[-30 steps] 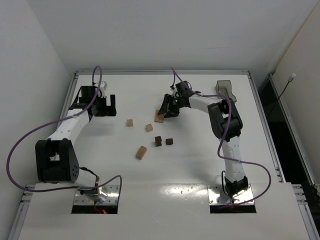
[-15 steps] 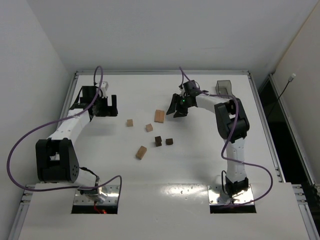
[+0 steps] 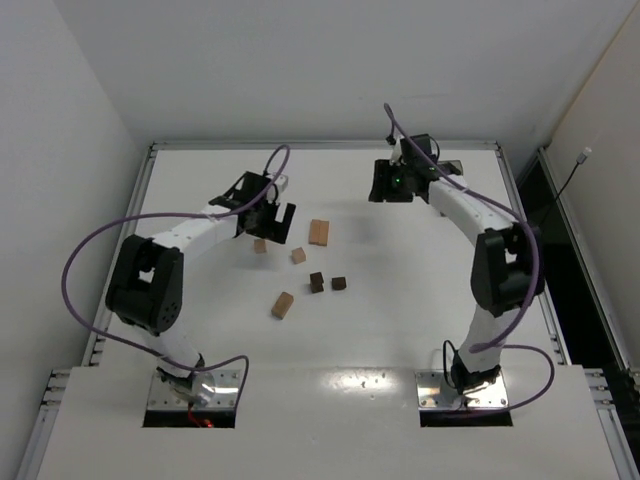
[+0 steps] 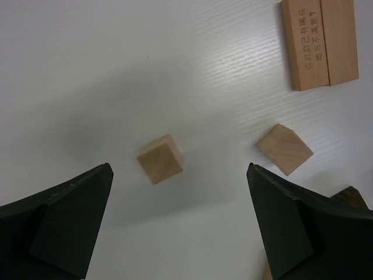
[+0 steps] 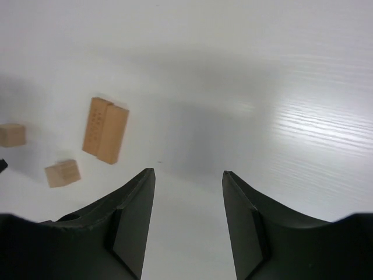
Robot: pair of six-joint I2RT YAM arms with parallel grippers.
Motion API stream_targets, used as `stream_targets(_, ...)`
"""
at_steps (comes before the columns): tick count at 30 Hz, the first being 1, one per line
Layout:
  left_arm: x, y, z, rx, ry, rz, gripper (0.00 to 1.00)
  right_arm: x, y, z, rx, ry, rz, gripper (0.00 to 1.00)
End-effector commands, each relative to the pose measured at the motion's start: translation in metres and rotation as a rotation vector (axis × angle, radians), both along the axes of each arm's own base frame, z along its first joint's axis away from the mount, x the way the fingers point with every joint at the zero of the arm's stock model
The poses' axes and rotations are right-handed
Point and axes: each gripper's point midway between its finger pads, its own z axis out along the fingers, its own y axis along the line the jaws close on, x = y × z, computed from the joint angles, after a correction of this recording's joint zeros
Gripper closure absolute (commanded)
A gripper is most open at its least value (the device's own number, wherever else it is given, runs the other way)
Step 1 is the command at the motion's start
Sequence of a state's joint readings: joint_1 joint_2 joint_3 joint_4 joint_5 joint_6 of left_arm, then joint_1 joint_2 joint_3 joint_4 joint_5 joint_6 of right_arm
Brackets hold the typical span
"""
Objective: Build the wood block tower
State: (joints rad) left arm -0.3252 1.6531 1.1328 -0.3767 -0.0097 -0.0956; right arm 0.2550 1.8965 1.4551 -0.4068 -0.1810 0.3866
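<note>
No stacked tower shows; the wooden blocks lie on the white table. Two long tan blocks lie flat side by side, with two small tan cubes [image 3: 260, 245] [image 3: 298, 255], two dark brown cubes [image 3: 316, 282] [image 3: 339, 283] and another tan block [image 3: 283, 305] nearer me. My left gripper [image 3: 272, 225] is open and empty, hovering over the left tan cube [image 4: 161, 158], which lies between and just beyond its fingers [image 4: 70, 216]. My right gripper [image 3: 390, 186] is open and empty, over bare table right of the long blocks [image 5: 105, 129].
A dark translucent tray [image 3: 455, 166] stands at the back right, mostly hidden behind the right arm. The table's raised metal rim [image 3: 320, 146] runs along the far edge. Purple cables loop from both arms.
My left arm swung from the far left to above the left tan cube. My right gripper drew back from the long tan blocks toward the back right, leaving the blocks on the table.
</note>
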Motion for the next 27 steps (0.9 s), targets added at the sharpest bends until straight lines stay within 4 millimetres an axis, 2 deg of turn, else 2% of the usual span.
stream_targets(1,0.022,-0.008,0.008,0.066,-0.053,0.079,0.0,-0.005,-0.048,0.03,-0.176,-0.107,-0.02,0.53)
stream_targets(2,0.027,-0.007,0.0,0.113,-0.044,0.095,0.0,-0.011,-0.057,0.027,-0.195,-0.101,-0.028,0.53)
stream_targets(4,0.032,-0.019,-0.003,0.132,-0.047,0.108,0.0,-0.019,-0.071,0.036,-0.233,-0.127,-0.046,0.53)
stream_targets(6,0.032,-0.028,-0.018,0.15,-0.024,0.098,0.0,-0.024,-0.083,0.039,-0.256,-0.137,-0.064,0.53)
stream_targets(8,0.034,-0.031,-0.023,0.167,-0.016,0.116,0.0,-0.03,-0.09,0.037,-0.275,-0.135,-0.072,0.53)
stream_targets(9,0.033,-0.03,-0.032,0.177,0.001,0.115,0.0,-0.032,-0.091,0.038,-0.275,-0.135,-0.072,0.53)
stream_targets(12,0.034,-0.035,-0.029,0.126,0.005,0.106,0.0,-0.038,-0.096,0.037,-0.297,-0.141,-0.042,0.54)
stream_targets(13,0.029,-0.033,-0.035,0.135,0.021,0.105,0.0,-0.038,-0.095,0.04,-0.289,-0.149,-0.037,0.54)
stream_targets(16,0.019,-0.03,-0.02,0.087,-0.015,0.086,0.0,-0.046,-0.096,0.039,-0.325,-0.156,0.026,0.55)
stream_targets(17,0.013,-0.029,-0.002,0.068,-0.047,0.071,0.0,-0.048,-0.098,0.041,-0.347,-0.172,0.052,0.55)
stream_targets(20,-0.01,-0.029,0.0,0.03,-0.049,0.011,0.0,-0.061,-0.099,0.038,-0.369,-0.179,0.114,0.55)
stream_targets(21,-0.014,-0.032,0.016,-0.008,-0.084,-0.004,0.0,-0.066,-0.1,0.035,-0.375,-0.171,0.123,0.55)
stream_targets(24,-0.03,-0.039,0.026,-0.053,-0.088,-0.079,0.0,-0.074,-0.103,0.039,-0.353,-0.182,0.159,0.55)
stream_targets(25,-0.032,-0.04,0.039,-0.069,-0.114,-0.097,0.0,-0.079,-0.104,0.036,-0.35,-0.176,0.179,0.55)
stream_targets(26,-0.041,-0.04,0.037,-0.069,-0.099,-0.131,0.0,-0.083,-0.106,0.031,-0.363,-0.162,0.198,0.55)
stream_targets(27,-0.05,-0.041,0.035,-0.082,-0.079,-0.149,0.0,-0.083,-0.108,0.036,-0.379,-0.178,0.198,0.57)
